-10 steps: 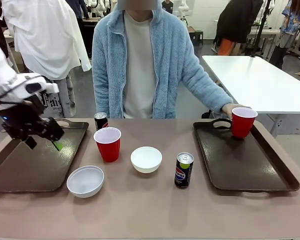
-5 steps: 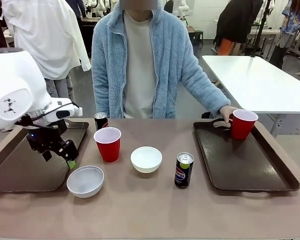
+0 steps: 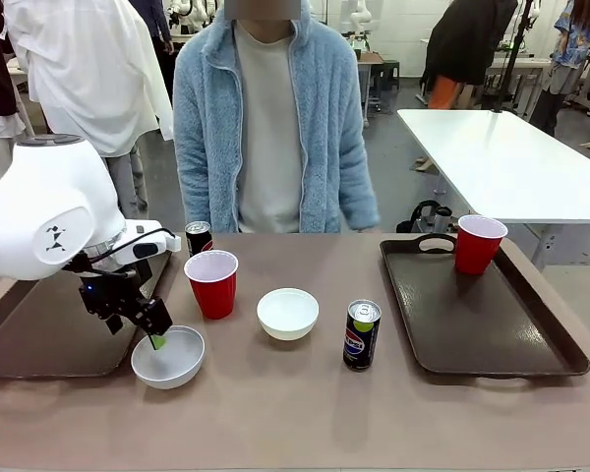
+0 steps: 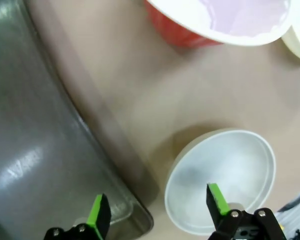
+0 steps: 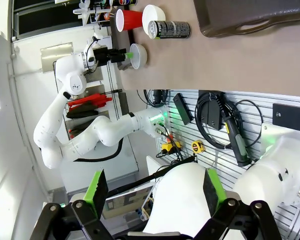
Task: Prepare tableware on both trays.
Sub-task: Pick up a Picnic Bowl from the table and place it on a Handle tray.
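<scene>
Landmark: centre bowl, small, white, upright on the bare table.

1. Second bowl: left of the centre bowl and nearer the robot, on the table just off the left tray's corner.
2. Left tray: well left of the centre bowl.
3. Red cup: just left of the centre bowl, upright on the table.
4. Pepsi can: just right of the centre bowl, upright.
5. Second can: left of the centre bowl and farther off, behind the red cup.
6. Right tray: well right of the centre bowl. The second red cup stood at its far end.
7. Left gripper: left of the centre bowl, above the second bowl's rim. Its jaws were spread wide and held nothing, with one pad over the bowl's inside and the other over the tray corner.
8. Right gripper: jaws apart and empty, well away from the centre bowl.
</scene>
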Robot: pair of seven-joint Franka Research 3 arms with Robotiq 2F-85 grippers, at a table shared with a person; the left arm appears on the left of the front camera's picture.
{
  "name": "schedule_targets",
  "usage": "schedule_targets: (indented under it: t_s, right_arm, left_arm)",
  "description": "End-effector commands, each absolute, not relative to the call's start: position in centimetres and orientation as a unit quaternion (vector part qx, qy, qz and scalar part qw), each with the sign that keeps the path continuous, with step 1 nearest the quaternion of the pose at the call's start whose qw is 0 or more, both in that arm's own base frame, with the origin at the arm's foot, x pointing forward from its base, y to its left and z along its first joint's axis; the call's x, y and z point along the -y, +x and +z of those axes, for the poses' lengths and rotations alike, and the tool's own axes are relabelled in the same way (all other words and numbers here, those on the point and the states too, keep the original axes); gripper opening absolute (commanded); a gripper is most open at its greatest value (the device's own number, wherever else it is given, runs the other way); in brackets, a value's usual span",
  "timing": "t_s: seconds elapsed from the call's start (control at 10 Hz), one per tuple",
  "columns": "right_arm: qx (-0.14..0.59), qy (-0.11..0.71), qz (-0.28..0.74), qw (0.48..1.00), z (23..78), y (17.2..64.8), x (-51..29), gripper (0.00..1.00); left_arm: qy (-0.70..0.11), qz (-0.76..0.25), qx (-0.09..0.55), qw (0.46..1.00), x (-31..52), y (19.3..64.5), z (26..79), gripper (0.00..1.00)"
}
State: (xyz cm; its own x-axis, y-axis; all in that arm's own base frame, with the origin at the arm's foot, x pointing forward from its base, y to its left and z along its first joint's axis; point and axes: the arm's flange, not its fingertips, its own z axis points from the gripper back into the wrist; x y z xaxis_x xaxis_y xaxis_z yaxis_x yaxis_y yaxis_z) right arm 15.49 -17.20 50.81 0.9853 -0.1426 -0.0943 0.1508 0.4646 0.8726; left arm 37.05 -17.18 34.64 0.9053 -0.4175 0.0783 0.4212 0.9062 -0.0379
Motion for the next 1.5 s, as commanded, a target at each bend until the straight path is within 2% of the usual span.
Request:
schedule_targets:
  t_s: [0.0,0.1,0.2,0.3,0.5,0.6,0.8,1.2,1.3,1.4]
  right_arm:
    - [-0.011,0.512,-0.089,0.854,50.7,15.5,17.1,1.0]
    - [-0.011,0.512,-0.089,0.854,50.7,15.5,17.1,1.0]
    - [-0.011,0.512,-0.089,0.854,50.7,15.5,17.1,1.0]
    - [-0.011,0.512,-0.089,0.854,50.7,15.5,17.1,1.0]
    - [-0.011,0.512,-0.089,0.854,50.7,15.5,17.1,1.0]
    - [-0.011,0.512,-0.089,0.854,50.7,15.5,17.1,1.0]
    - [-0.011,0.512,-0.089,0.854,50.7,15.5,17.1,1.0]
    - [-0.011,0.512,-0.089,0.854,50.7,15.5,17.1,1.0]
    - [-0.011,0.512,-0.089,0.854,50.7,15.5,17.1,1.0]
    - [-0.011,0.512,-0.089,0.854,50.7,15.5,17.1,1.0]
  left_arm:
    - [-0.022,-0.225,0.051,0.973,17.7,36.6,34.6,0.97]
    - [-0.025,-0.228,0.052,0.972,18.1,36.5,34.6,0.44]
    - [-0.027,-0.231,0.051,0.971,18.4,36.4,34.4,0.4]
    - [-0.028,-0.231,0.052,0.971,18.7,36.4,34.3,0.0]
    - [-0.032,-0.23,0.053,0.971,19.1,36.3,34.5,0.0]
    - [-0.032,-0.229,0.054,0.971,19.1,36.3,34.6,0.21]
    - [-0.032,-0.224,0.052,0.973,18.9,36.5,34.5,0.0]
    - [-0.036,-0.212,0.05,0.975,18.1,36.3,34.6,0.0]
    - [-0.049,-0.199,0.02,0.979,17.7,35.9,35.2,0.0]
    - [-0.076,-0.193,0.017,0.978,16.8,34.5,36.9,0.0]
